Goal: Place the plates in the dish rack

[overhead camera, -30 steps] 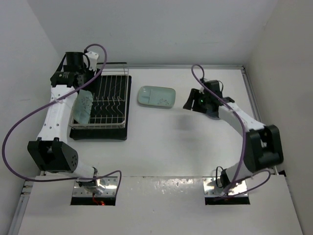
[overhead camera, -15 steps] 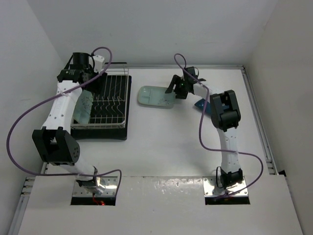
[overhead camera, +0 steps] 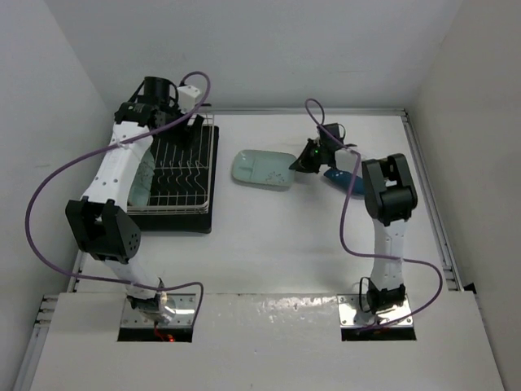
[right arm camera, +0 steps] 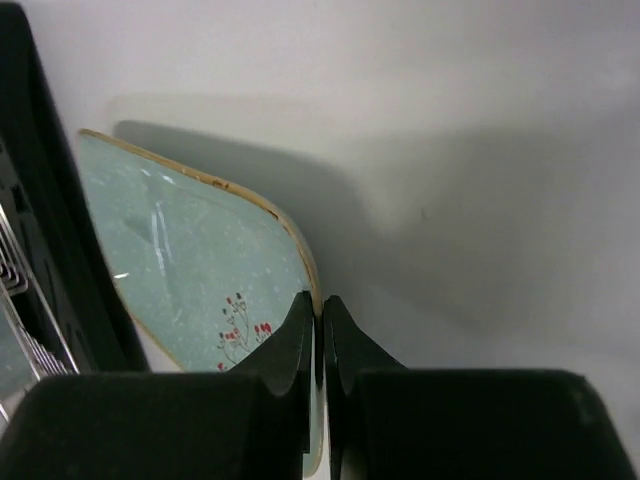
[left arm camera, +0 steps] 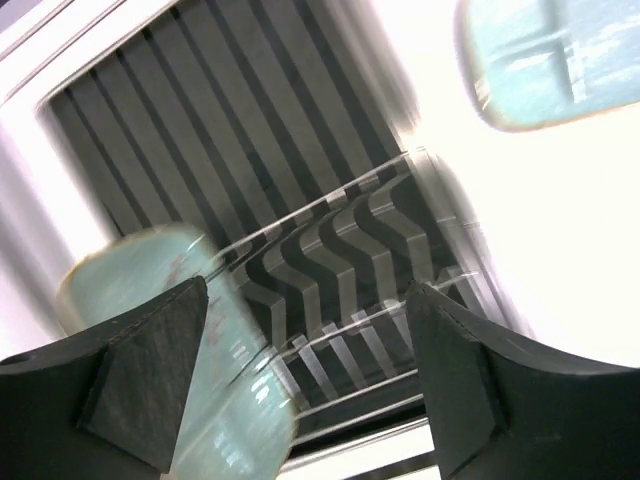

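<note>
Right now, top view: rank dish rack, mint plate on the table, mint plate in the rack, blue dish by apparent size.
1. dish rack
2. mint plate on the table
3. mint plate in the rack, tilted, partly behind the left arm
4. blue dish, mostly hidden by the right arm; rank unsure

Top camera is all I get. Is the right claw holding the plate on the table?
Observer: Yes. Its wrist camera shows the right claw shut on the rim of the plate.
Operator: Is there a picture on it?
Observer: Small red flowers, right beside the claw.
Operator: Is the left claw carrying something?
Observer: No. The left claw is open and empty above the rack.
</note>
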{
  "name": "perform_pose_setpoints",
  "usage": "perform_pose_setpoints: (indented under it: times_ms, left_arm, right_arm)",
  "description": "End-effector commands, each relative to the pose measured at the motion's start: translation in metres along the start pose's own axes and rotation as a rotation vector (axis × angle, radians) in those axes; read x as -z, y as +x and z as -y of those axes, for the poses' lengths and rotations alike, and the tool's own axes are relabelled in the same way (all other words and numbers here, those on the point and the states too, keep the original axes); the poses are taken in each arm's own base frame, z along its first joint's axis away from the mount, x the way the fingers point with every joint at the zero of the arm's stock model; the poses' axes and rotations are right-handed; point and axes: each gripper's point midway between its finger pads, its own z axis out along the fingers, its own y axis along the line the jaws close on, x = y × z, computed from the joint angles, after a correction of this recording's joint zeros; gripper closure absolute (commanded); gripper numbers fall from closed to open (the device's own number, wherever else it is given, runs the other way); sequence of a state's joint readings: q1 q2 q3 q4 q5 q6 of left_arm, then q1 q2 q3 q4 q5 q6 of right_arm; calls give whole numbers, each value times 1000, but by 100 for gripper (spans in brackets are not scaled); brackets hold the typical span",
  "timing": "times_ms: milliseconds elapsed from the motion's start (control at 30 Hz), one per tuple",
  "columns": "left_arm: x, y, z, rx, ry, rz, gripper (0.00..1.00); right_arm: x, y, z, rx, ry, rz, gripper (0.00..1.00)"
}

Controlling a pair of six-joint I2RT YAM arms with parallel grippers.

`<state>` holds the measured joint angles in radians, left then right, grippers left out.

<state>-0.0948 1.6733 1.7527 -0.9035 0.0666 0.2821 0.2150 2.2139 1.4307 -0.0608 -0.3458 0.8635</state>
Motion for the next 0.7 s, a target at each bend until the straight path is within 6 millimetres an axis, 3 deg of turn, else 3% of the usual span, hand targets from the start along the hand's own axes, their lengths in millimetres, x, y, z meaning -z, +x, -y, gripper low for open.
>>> perform_pose_setpoints:
  times_ms: [0, 33, 67, 100, 133, 167, 200, 233, 267, 300, 433, 500, 567, 667]
  left_arm:
    - [-3, -32, 55, -97, 203, 73, 15]
    - [-3, -38, 67, -112, 240, 87, 14]
    - [1, -52, 92, -153, 317, 131, 12]
    - [1, -58, 104, -179, 354, 147, 10]
    - [-5, -63, 117, -192, 395, 151, 10]
    - [-5, -69, 129, -205, 433, 164, 10]
    - [2, -82, 153, -231, 516, 209, 9]
    - [3, -87, 167, -243, 565, 222, 9]
    - [-5, -86, 181, -248, 621, 215, 9]
    - [2, -89, 208, -268, 725, 234, 9]
    - [4, -94, 258, -343, 833, 258, 8]
    - [2, -92, 276, -392, 845, 259, 8]
    - [0, -92, 277, -411, 825, 257, 8]
    - [-6, -77, 284, -428, 842, 215, 24]
  right_arm:
    - [69, -37, -41, 249, -75, 153, 100]
    - [102, -48, -69, 306, -123, 219, 100]
    - [108, -39, -62, 354, -115, 208, 100]
    - [118, -38, -67, 380, -131, 216, 100]
    - [124, -25, -71, 433, -168, 185, 100]
    - [153, -26, -93, 503, -220, 230, 100]
    - [161, -19, -96, 522, -239, 220, 100]
    - [173, 1, -105, 572, -304, 183, 100]
    - [187, 6, -113, 587, -332, 187, 100]
    - [196, 19, -115, 601, -354, 165, 100]
    - [223, 49, -134, 698, -407, 147, 100]
    - [240, 55, -142, 745, -426, 165, 100]
    - [251, 58, -148, 766, -438, 180, 100]
    - [265, 61, -152, 783, -449, 216, 100]
